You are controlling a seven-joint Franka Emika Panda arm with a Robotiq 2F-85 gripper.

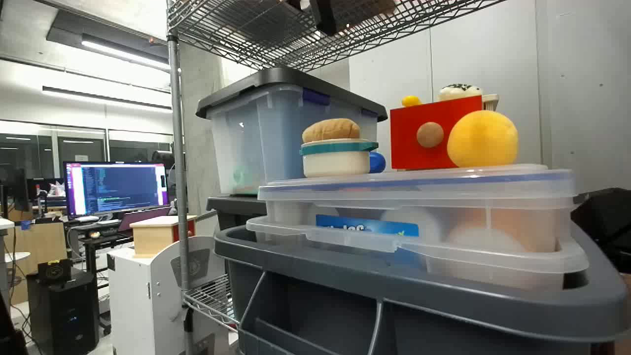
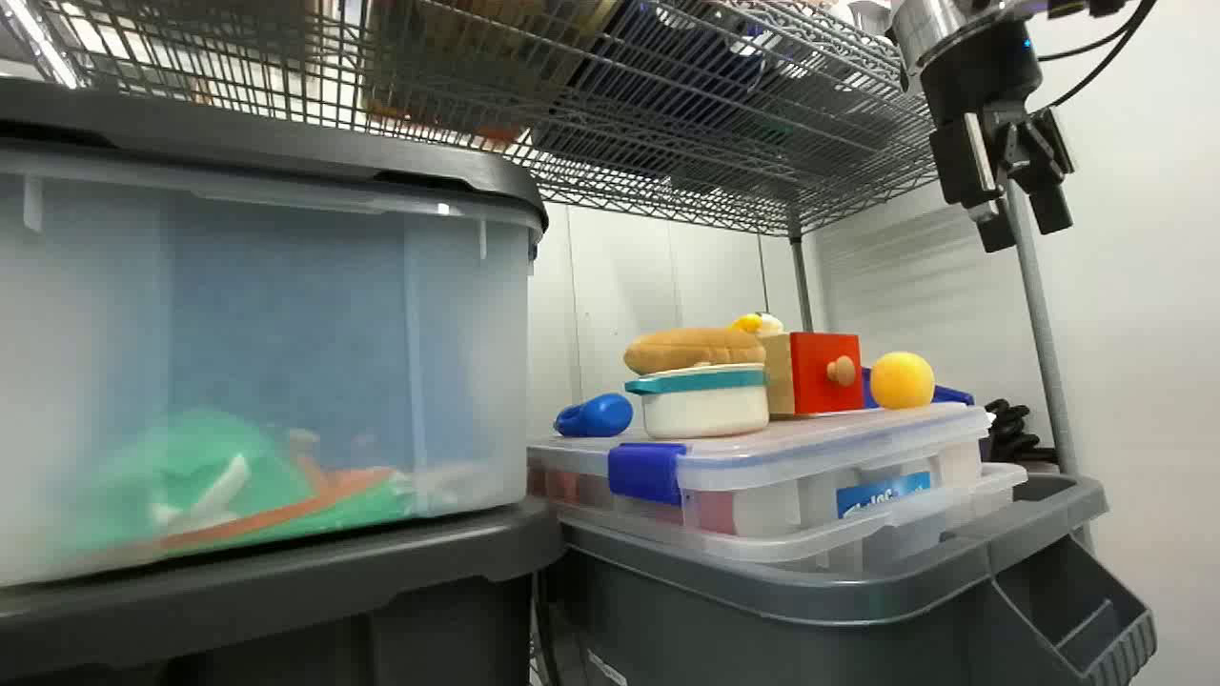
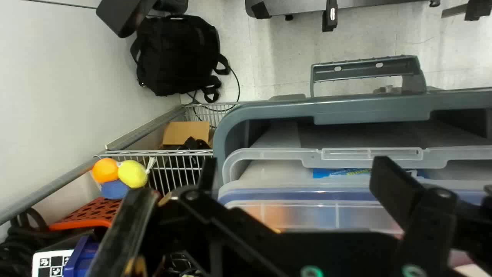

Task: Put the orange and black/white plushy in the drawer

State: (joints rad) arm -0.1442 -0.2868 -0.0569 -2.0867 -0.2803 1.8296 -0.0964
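The round yellow-orange plushy [image 1: 482,138] rests on the lid of a clear bin, beside the red-fronted drawer [image 1: 411,121]. Both also show in an exterior view, the plushy [image 2: 902,380] just beside the drawer [image 2: 810,386]. No black or white marks show on the plushy. The drawer has a round wooden knob and looks shut. My gripper [image 2: 1025,224] hangs well above and apart from both, pointing down. Its fingers are spread with nothing between them, as the wrist view [image 3: 298,169] also shows. In the wrist view the plushy and drawer are hidden or out of view.
A white pot with a teal rim [image 1: 336,161], a brown bun [image 1: 331,130] and a blue item [image 2: 596,416] share the clear bin's lid [image 2: 839,448]. White and yellow items [image 1: 460,91] sit on the drawer box. A wire shelf [image 2: 620,124] hangs overhead. A large bin [image 2: 267,333] stands alongside.
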